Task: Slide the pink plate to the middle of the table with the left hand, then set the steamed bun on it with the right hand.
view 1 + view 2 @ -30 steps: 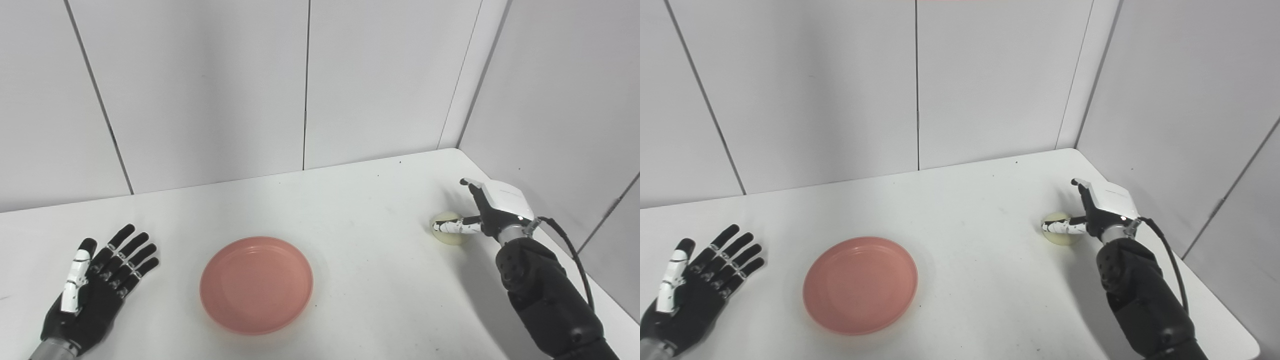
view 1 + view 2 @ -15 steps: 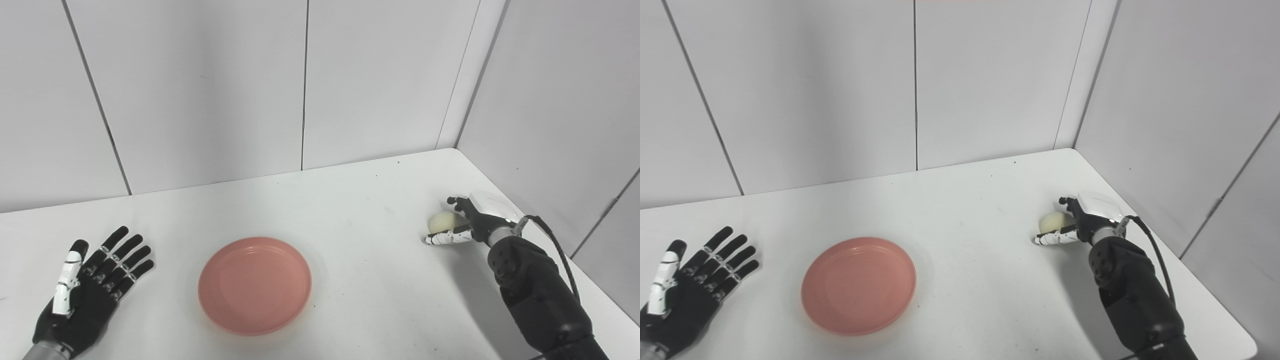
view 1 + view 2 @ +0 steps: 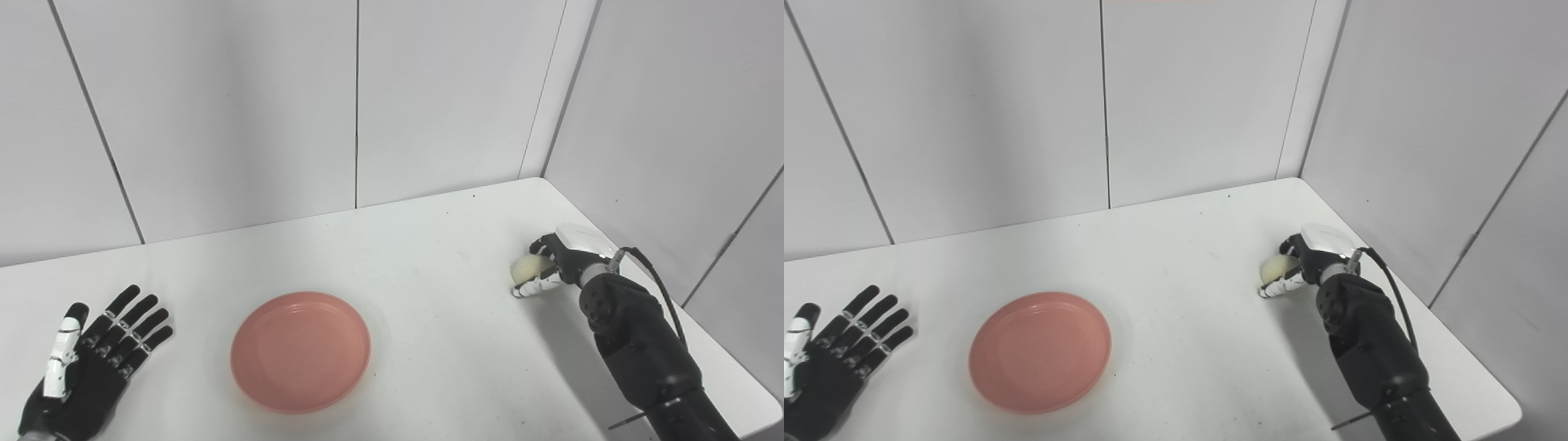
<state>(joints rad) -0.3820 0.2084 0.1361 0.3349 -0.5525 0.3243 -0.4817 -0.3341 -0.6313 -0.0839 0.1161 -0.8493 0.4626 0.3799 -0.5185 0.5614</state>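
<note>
pink plate (image 3: 301, 351) is sitting roughly mid-table w/ nothing on it, so the slide part looks done; the bun part is what's left. right hand (image 3: 560, 264) is curling its fingers (image 3: 535, 288) around the steamed bun (image 3: 528, 267), thumb under, the rest wrapping over the top & back. looks like a grip forming, can't tell if it's lifting off the table (image 3: 441, 257) yet. bun is sitting inside that curl, near the table's right edge, well apart from the plate. left hand (image 3: 86, 367) is lying palm up, fingers spread, holding nothing, plate off past its fingertips to the side. bun is looking small, round, pale cream, smooth, prob soft, so a hard squeeze could dent it.
</note>
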